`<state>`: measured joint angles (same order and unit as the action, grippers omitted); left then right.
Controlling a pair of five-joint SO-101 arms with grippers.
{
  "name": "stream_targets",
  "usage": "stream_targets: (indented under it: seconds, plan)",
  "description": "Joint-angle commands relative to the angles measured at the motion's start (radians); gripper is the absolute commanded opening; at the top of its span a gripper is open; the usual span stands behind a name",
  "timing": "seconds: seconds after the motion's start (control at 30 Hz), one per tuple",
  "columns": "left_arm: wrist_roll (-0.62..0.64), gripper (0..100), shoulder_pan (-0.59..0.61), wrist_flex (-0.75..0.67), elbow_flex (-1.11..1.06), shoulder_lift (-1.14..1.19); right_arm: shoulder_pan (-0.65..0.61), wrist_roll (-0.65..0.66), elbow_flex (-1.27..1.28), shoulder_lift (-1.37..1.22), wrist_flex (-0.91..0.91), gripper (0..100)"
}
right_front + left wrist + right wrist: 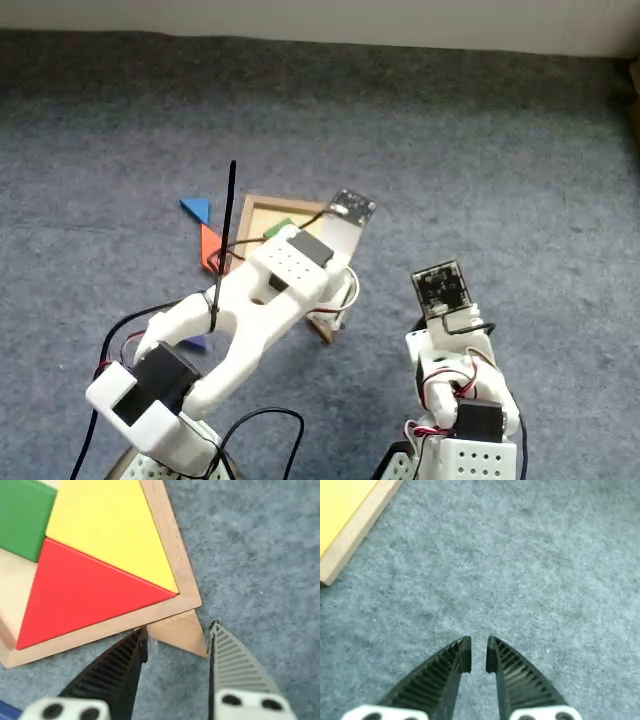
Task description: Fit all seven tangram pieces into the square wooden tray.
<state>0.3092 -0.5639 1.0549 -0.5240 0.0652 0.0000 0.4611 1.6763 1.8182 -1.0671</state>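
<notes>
The square wooden tray [172,545] holds a green piece [22,515], a yellow triangle [107,530] and a red triangle [85,597]. A small plain-wood triangle [177,630] lies on the carpet just outside the tray's corner. My left gripper [177,631] is open, one fingertip on each side of that triangle. In the high view the left arm [285,265] covers most of the tray [255,205]. A blue triangle [196,209] and an orange piece [209,248] lie beside the tray. My right gripper [477,647] is shut over bare carpet, holding nothing.
Grey carpet covers the whole work area. The right arm [448,290] stands right of the tray, and its wrist view catches a tray corner [355,532] with yellow inside. Another blue piece [195,343] lies partly hidden beside the left arm.
</notes>
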Motion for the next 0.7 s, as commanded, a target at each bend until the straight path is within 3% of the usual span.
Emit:
stream_targets:
  seconds: [0.0, 0.23, 0.43, 0.67]
  plan:
    - [0.011, 21, -0.007, -0.061, -0.045, -0.047, 0.01, -0.003, 0.127, 0.007, 0.022, 6.7]
    - [0.011, 20, 0.031, -0.081, -0.09, -0.058, 0.01, -0.003, 0.127, 0.007, 0.022, 6.7]
    - [-0.002, 20, 0.062, 0.117, -0.042, -0.093, 0.01, -0.003, 0.127, 0.007, 0.022, 6.7]
    - [-0.126, 20, 0.062, 0.204, -0.081, -0.209, 0.01, -0.003, 0.127, 0.007, 0.022, 6.7]
